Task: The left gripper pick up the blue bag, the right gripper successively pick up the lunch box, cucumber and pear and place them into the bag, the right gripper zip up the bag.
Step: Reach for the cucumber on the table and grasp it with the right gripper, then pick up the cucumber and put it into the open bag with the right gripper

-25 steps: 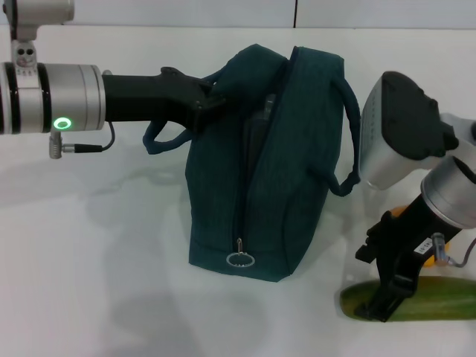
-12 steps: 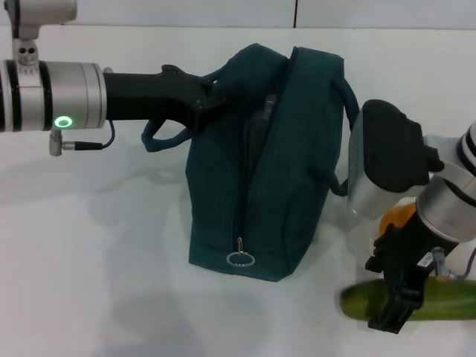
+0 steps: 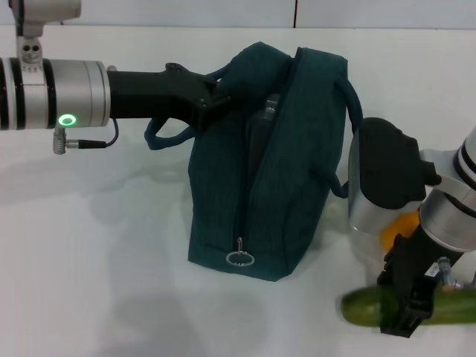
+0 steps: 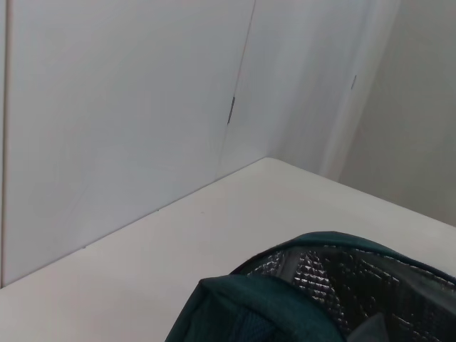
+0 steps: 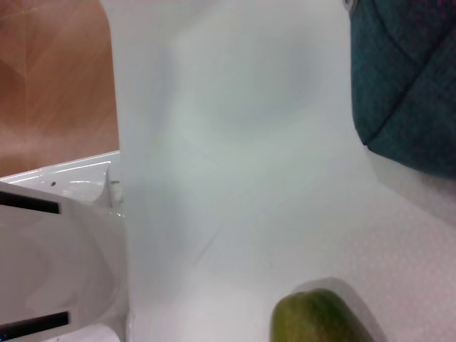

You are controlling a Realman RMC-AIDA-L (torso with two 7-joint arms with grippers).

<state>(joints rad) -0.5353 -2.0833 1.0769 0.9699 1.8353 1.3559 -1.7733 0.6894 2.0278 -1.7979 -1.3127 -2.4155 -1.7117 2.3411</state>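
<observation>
Holding blue bag (image 3: 264, 171) open mid-bench, left gripper (image 3: 212, 100) pinching its rim. Right gripper (image 3: 405, 316) straddling cucumber (image 3: 364, 309) at front-right bench edge, can't tell if clamped. Cucumber step; next needs firm grip, lift over zipper opening.

Bright, even overhead light casts soft grey shadows on the white table (image 3: 111, 245); right wrist view is blurred.

left arm: silver cuff with green glowing ring, black gripper (image 3: 212, 97); right arm silver-and-black.
</observation>
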